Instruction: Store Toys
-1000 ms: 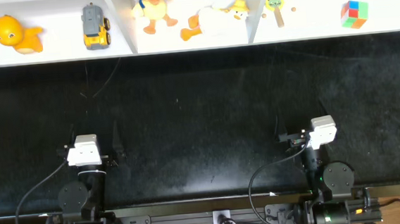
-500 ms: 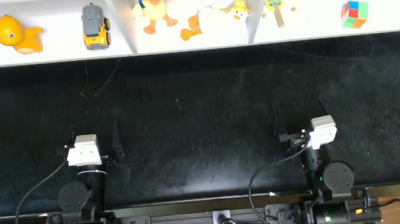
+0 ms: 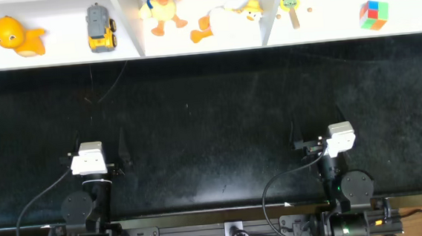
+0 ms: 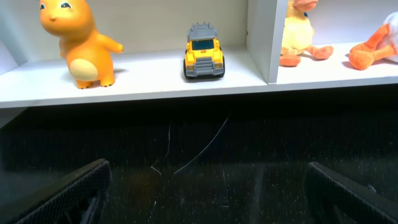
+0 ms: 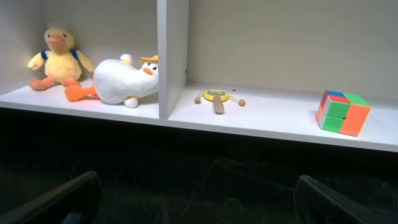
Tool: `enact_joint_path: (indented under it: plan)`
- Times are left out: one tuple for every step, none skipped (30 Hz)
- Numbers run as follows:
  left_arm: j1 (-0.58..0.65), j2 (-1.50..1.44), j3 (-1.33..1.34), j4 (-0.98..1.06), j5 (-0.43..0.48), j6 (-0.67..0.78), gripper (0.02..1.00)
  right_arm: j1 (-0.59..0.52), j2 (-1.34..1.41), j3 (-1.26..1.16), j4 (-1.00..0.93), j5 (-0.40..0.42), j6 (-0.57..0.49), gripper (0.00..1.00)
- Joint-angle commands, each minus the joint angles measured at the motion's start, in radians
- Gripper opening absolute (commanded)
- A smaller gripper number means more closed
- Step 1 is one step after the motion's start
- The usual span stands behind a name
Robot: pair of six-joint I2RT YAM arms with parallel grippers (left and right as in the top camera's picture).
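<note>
Toys sit in a white shelf (image 3: 58, 57) along the table's far edge. In its left bay stand an orange figure (image 3: 16, 35) (image 4: 78, 38) and a yellow truck (image 3: 100, 29) (image 4: 204, 53). The middle bay holds a yellow duck plush (image 3: 162, 9) (image 5: 56, 55) and a white duck plush (image 3: 221, 22) (image 5: 123, 81). The right bay has a small yellow rattle (image 3: 290, 7) (image 5: 217, 98) and a colourful cube (image 3: 373, 14) (image 5: 342, 112). My left gripper (image 3: 100, 144) (image 4: 205, 199) and right gripper (image 3: 316, 128) (image 5: 196, 202) rest open and empty near their bases, far from the shelf.
A black mat (image 3: 210, 110) covers the table between the arms and the shelf, with nothing lying on it. White dividers (image 4: 261, 37) (image 5: 173, 56) split the shelf into bays. Cables run by the arm bases at the near edge.
</note>
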Motion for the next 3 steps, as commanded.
enact_joint_path:
  plan:
    - [-0.005, -0.012, -0.003, -0.001, 0.013, 0.013, 0.998, -0.006, -0.007, -0.014, 0.004, -0.005, 0.004, 0.996]
    - [-0.005, -0.012, -0.003, -0.001, 0.013, 0.013, 0.998, -0.006, -0.007, -0.014, 0.004, -0.005, 0.004, 0.996]
    - [-0.005, -0.012, -0.003, -0.001, 0.013, 0.013, 0.998, -0.006, -0.007, -0.014, 0.004, -0.005, 0.004, 0.993]
